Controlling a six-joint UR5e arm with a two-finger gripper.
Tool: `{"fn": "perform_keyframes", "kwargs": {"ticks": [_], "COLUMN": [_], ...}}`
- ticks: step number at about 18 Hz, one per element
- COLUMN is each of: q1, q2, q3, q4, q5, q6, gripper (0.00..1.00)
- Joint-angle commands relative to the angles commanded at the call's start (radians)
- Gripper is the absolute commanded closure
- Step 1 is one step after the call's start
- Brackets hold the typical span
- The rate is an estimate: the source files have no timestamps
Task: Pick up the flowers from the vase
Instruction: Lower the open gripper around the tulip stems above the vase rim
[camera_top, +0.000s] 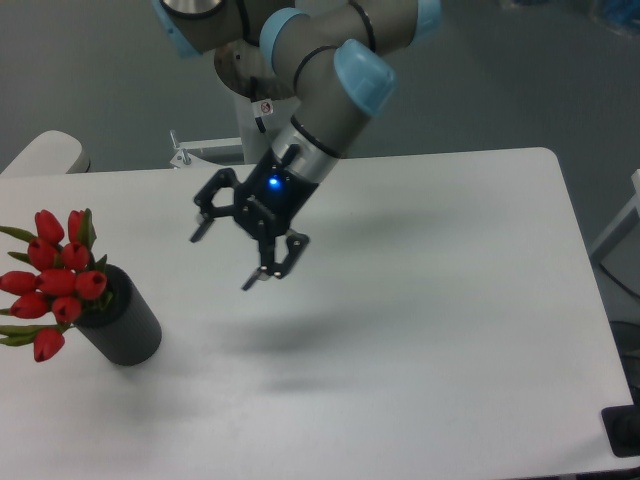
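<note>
The flowers (55, 280), a bunch of red closed tulip buds with green leaves, stand in the vase (125, 328), a dark grey-black cylinder at the table's left side. The bunch leans left, spreading wider than the vase. My gripper (227, 258) hangs above the table to the right of the vase and a little farther back, well apart from it. Its two black fingers are spread wide and hold nothing. A blue light glows on the gripper body.
The white table (430, 330) has its right edge near the frame's right side and its front edge at the bottom. A metal bracket (185, 155) sits at the table's back edge by the arm's base. A pale rounded object (45, 155) shows at far left.
</note>
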Motion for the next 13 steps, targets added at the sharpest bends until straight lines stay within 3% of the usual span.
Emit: {"fn": "perform_keyframes", "kwargs": {"ticks": [2,9,13], "q1": [-0.051,-0.118,-0.131], "q2": [-0.015,-0.064,-0.077], "q3": [-0.011,-0.023,-0.02], "q4": [0.054,0.163,0.169], "q5": [0.002,-0.002,-0.003], "q6": [-0.008,0.0,-0.008], "gripper": [0.0,0.0,0.0]}}
